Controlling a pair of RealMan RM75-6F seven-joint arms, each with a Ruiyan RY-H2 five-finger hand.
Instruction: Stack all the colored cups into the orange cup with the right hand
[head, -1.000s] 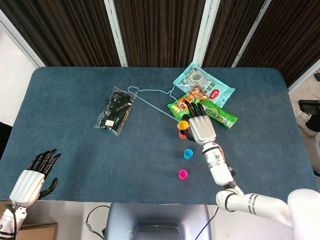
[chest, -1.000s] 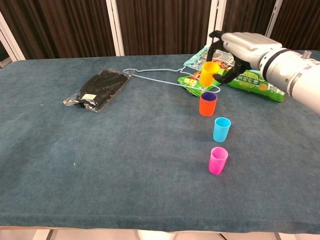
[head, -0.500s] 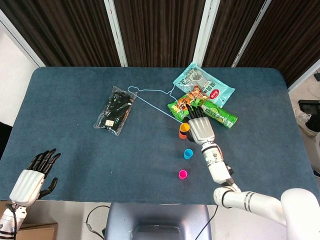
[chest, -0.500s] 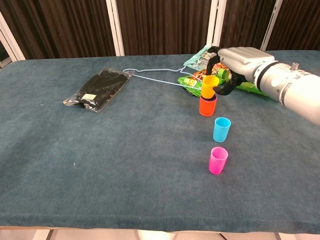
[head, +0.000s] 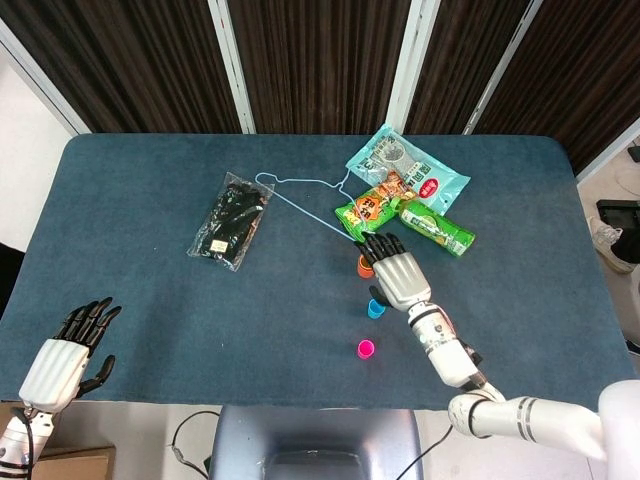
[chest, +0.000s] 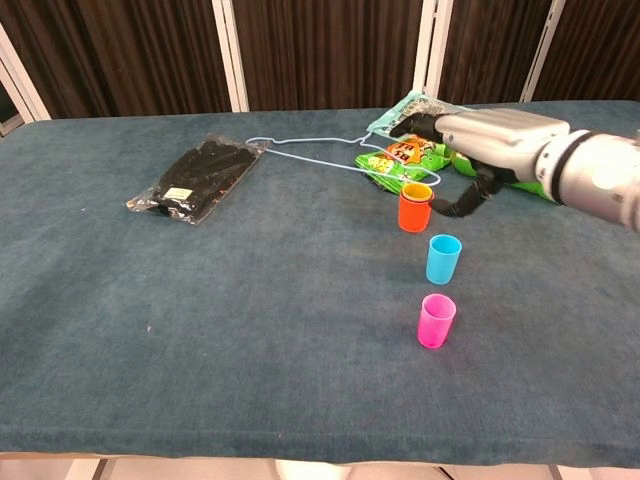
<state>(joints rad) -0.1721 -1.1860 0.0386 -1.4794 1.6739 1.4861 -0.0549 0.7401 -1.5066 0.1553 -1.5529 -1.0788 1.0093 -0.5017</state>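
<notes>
Orange cup (chest: 414, 209) stands upright on the tabletop (chest: 250, 330), just in front of the snack packets. A yellow cup (chest: 416, 190) sits nested inside it, only its rim showing above the orange one, so at least one cup is already stacked.

Blue cup (chest: 443, 259) stands upright near the orange one, on your side of it. Pink cup (chest: 436, 320) is nearer still. The three make a rough line toward you, both loose cups mouth up, so each should drop into the stack without turning.

Your right hand (chest: 478, 150) hangs beside the orange cup and slightly above it, fingers apart, holding nothing. In the head view the right hand (head: 393, 272) covers part of the orange cup and reaches over toward the blue one. Likely next pick is blue, since it is closest.

Left hand (head: 68, 355) is parked at the near left edge of the tabletop, fingers spread, holding nothing, well apart from the cups. The task is right-hand only, so that placement fits.

Clutter behind the stack: green snack packet (chest: 515, 168), a teal packet (head: 407, 167), a thin wire hanger (chest: 305, 152) and a bagged black item (chest: 197, 176) off to the left. One corner of the hanger lies near the orange cup, so watch it when you lift.
</notes>
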